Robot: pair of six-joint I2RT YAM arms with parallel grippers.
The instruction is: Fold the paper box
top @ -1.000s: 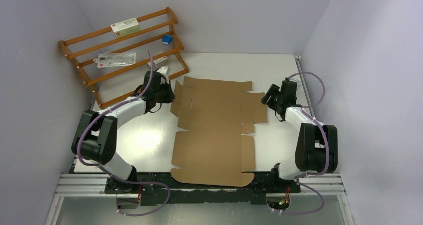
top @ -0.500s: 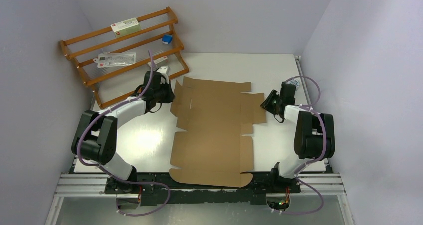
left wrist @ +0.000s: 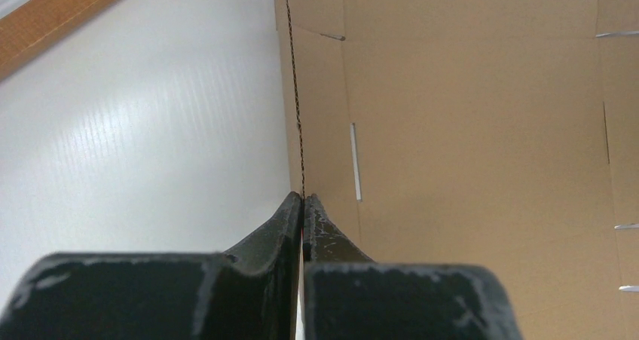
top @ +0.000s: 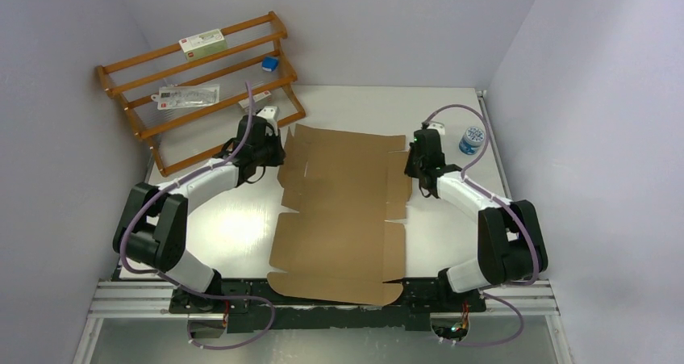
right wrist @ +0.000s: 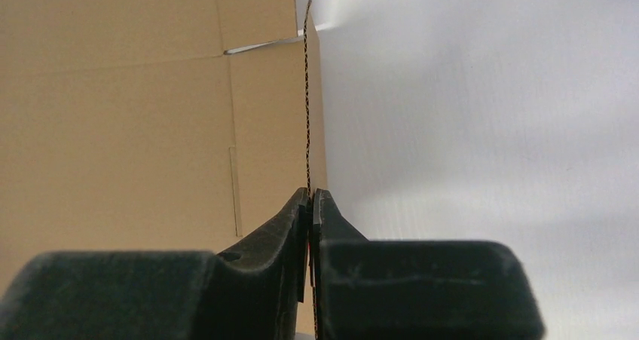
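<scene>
The paper box (top: 343, 219) lies on the table (top: 226, 227) — rack (top: 193, 89) behind-left of it, bottle (top: 472, 140) behind-right

The left gripper (left wrist: 303, 198) pinches the paper box (left wrist: 467, 129) edge — white table (left wrist: 143, 129) to its left

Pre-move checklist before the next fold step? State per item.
1. Grip of left claw on box left flap edge: ok, shut on it.
2. Grip of right claw on right flap edge: ok, shut on it.
3. Both flaps fully upright: cannot tell.
4. bottle apart from box: ok.
5. Near flap clear of base plate: not ok, it lies over it.
</scene>
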